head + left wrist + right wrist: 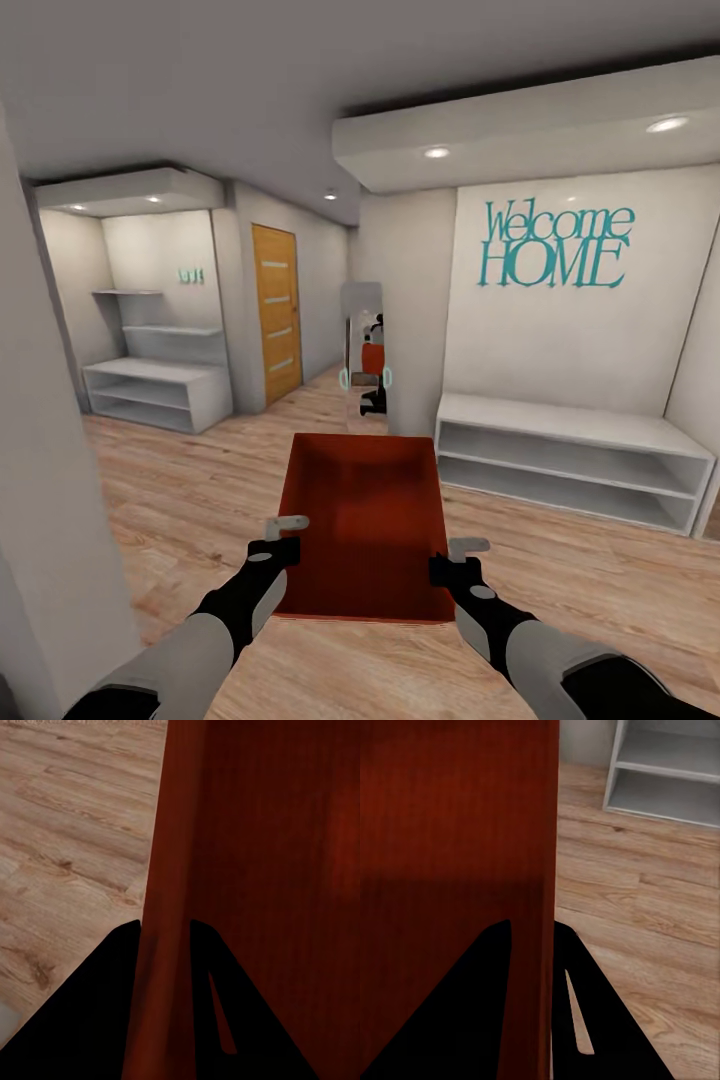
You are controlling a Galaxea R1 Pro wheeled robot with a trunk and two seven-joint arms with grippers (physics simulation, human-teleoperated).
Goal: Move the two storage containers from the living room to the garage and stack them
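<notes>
Both claws, left (283, 533) and right (462, 556), clamp the red bin's (365, 520) side walls; upper right, teal wall lettering (555, 247) reads "Welcome HOME".

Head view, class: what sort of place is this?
Probably a home's entrance hall: "Welcome HOME" lettering above a low white shelf bench, a wooden door, and a light wood plank floor.

A home entrance hall: teal "Welcome HOME" wall lettering (556, 245), low white open shelving bench (570, 470), light wood plank flooring (180, 490), orange-brown wooden door (276, 312).
</notes>
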